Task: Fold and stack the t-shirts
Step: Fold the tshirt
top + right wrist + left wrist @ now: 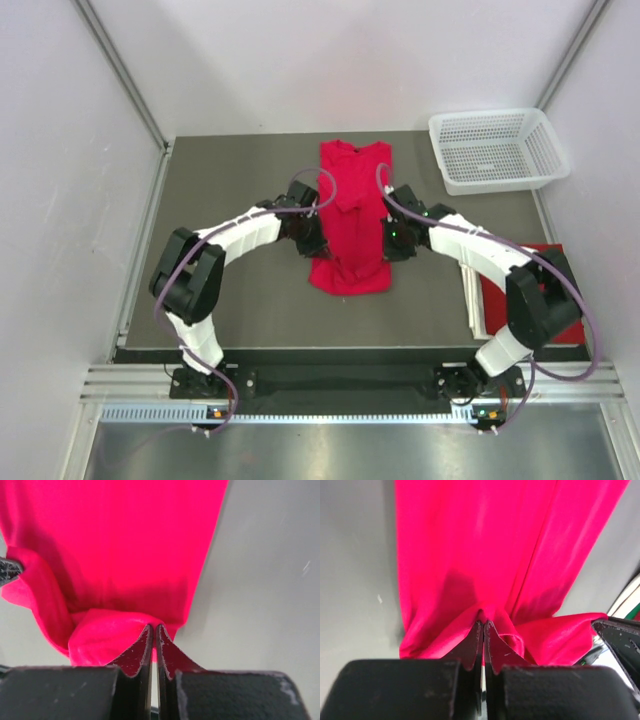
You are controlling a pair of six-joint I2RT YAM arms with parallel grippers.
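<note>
Left tool (pixel 482 623) pinches t-shirt (pixel 352 205); right tool (pixel 154 628) pinches opposite edge

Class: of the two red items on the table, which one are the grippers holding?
The centre t-shirt, pinched by left gripper and right gripper; the other red item lies apart at the right edge.

The t-shirt (pixel 352 255) is soft matt cloth, the table (pixel 275 305) smooth and matt, the basket (pixel 500 183) perforated plastic.

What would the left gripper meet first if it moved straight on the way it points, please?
The red t-shirt it pinches: the shut left gripper faces more of that same cloth, though depth is unclear.
</note>
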